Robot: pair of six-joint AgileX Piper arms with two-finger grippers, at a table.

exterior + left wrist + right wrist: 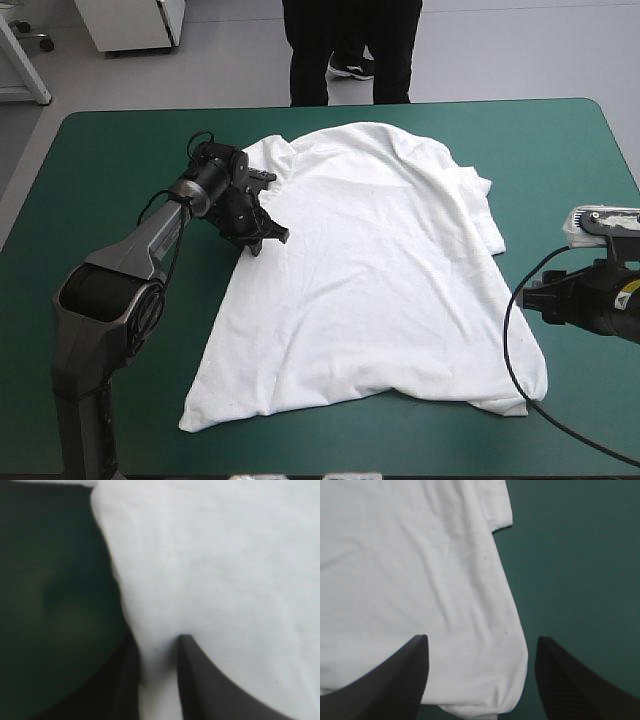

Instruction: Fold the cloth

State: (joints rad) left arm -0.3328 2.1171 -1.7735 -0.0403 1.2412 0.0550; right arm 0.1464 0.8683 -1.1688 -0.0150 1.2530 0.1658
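Note:
The white T-shirt [370,270] lies spread almost flat across the middle of the teal-green table, collar toward the far edge and hem toward the near edge, with some folds along its right side. My left gripper [262,235] is down at the shirt's left edge, by the left sleeve. In the left wrist view its black fingers [200,680] stand partly open, still closing, with the white T-shirt [225,570] running between them. My right gripper [532,298] is at the shirt's right edge near the hem. It stands open [482,650] over the T-shirt's rounded corner [420,580], nothing gripped.
Bare teal-green cover [110,180] surrounds the shirt on the left, along the far right [560,150] and in a strip by the near edge. In the right wrist view, bare cover [580,555] lies beside the shirt.

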